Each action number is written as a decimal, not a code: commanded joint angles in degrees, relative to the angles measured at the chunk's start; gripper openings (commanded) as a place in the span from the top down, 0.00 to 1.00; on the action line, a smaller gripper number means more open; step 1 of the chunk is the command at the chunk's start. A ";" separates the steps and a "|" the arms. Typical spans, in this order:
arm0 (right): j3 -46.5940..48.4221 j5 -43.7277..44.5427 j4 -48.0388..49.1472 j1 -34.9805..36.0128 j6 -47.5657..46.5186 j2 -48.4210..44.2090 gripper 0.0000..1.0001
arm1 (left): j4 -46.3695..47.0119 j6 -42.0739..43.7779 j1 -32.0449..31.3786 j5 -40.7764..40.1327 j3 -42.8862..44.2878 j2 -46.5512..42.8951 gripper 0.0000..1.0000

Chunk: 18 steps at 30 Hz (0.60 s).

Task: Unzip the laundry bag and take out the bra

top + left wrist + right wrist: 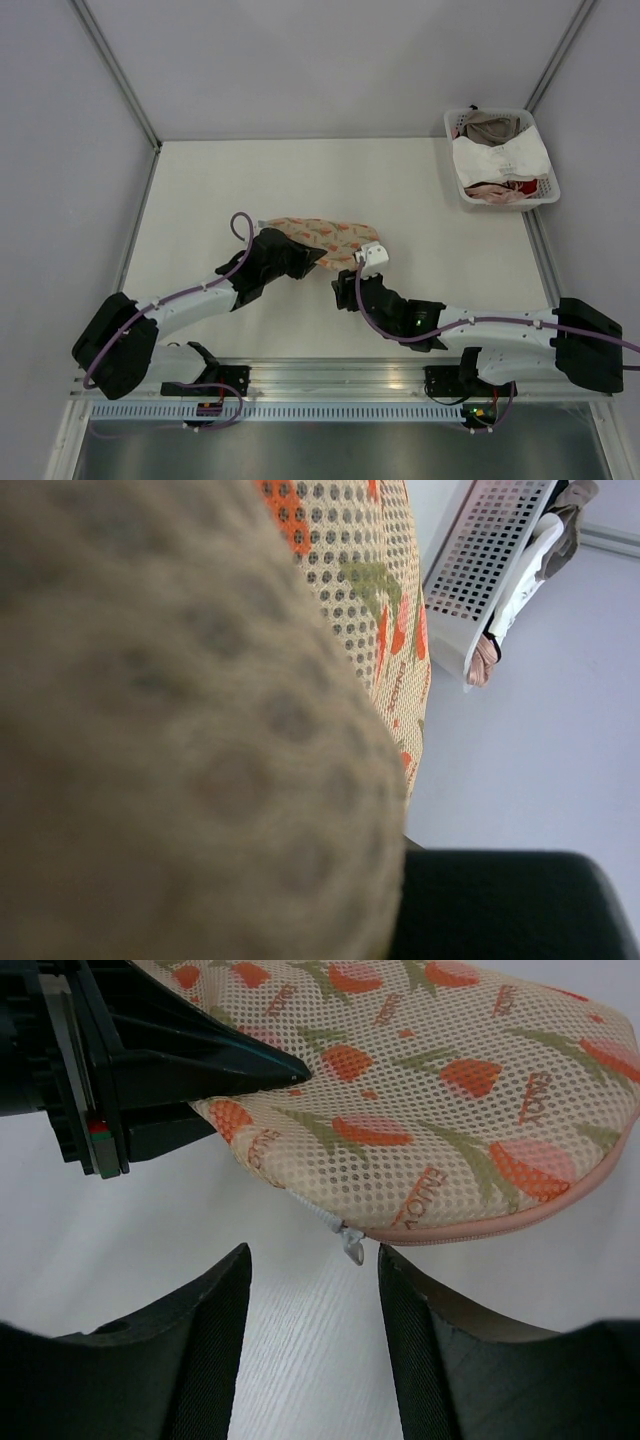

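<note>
Held up above mid-table (pixel 250 180), still zipped, the laundry bag (pixel 320 238) is being pinched midway along its near edge by the left tool (pixel 283 1068). The right tool (pixel 312 1260) is hovering agape just before the zip pull (pixel 352 1246). A garment-filled basket (pixel 548 196) is sitting well apart, far right.

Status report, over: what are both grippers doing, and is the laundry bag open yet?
Left gripper shut on laundry bag. Right gripper open, straddling zip pull, not gripping. Bag looks zipped, bra not visible. Nothing blocking.
</note>
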 commanded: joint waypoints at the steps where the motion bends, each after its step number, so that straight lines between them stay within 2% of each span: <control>1: 2.90 5.33 2.53 1.45 -2.13 0.59 0.43 | 2.78 -2.08 -0.09 0.88 0.19 0.31 0.98; 2: 2.99 5.59 2.53 1.63 -2.31 0.77 0.45 | 2.87 -2.08 -0.09 1.22 0.19 0.40 0.98; 5: 3.78 7.08 1.74 1.72 -2.66 1.82 0.61 | 3.39 -1.81 -0.09 1.84 0.19 0.75 0.98; 6: 4.22 7.96 1.39 1.72 -2.66 2.00 0.75 | 3.39 -1.47 -0.09 1.84 0.19 0.75 0.98; 9: 5.18 8.84 -0.63 1.72 -2.13 1.82 1.00 | 3.39 -0.33 -0.01 2.02 -0.24 0.49 0.98; 14: 6.42 11.56 -12.21 1.90 1.02 -0.81 1.00 | 3.84 5.12 2.10 6.32 -0.34 -0.39 0.98; 18: 8.87 12.27 -27.04 1.98 6.81 -2.92 1.00 | 2.78 15.99 5.87 14.12 1.42 1.18 0.98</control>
